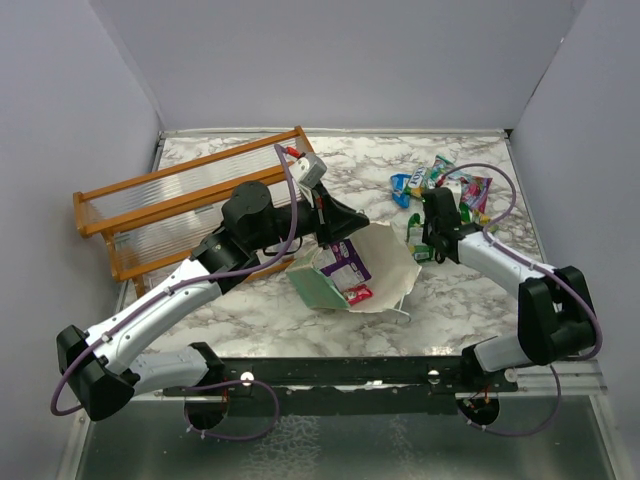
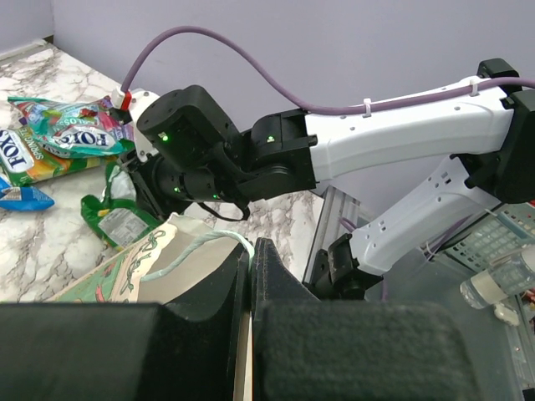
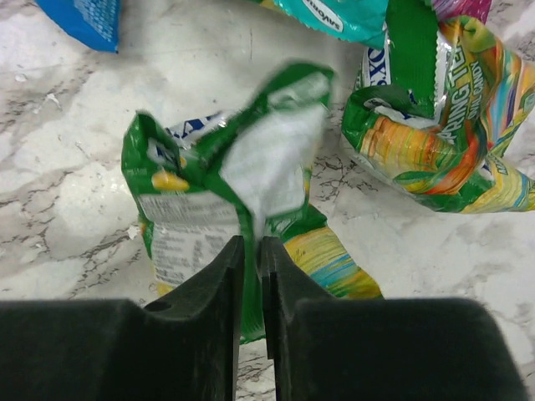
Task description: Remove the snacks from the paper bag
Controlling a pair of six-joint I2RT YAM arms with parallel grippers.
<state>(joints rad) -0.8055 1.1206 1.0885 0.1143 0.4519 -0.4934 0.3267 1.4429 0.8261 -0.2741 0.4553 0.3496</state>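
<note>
The mint-green paper bag (image 1: 322, 288) lies tipped at the table's middle, its cream inside (image 1: 388, 262) facing up and right. A purple packet (image 1: 346, 260) and a red-pink packet (image 1: 357, 294) lie inside it. My left gripper (image 1: 353, 221) is shut on the bag's rim (image 2: 125, 269) beside its string handle (image 2: 194, 246). My right gripper (image 1: 428, 240) is opening to let go of a green packet (image 3: 209, 180), just right of the bag, close over the table. It also shows in the left wrist view (image 2: 113, 219). Blue (image 1: 402, 187), teal-white (image 1: 438, 170) and green-yellow (image 3: 435, 159) packets lie at the back right.
An orange wooden rack (image 1: 190, 205) stands at the back left, behind my left arm. Grey walls enclose the marble table (image 1: 250, 320) on three sides. The loose packets crowd the back right corner beside my right arm (image 1: 500, 262).
</note>
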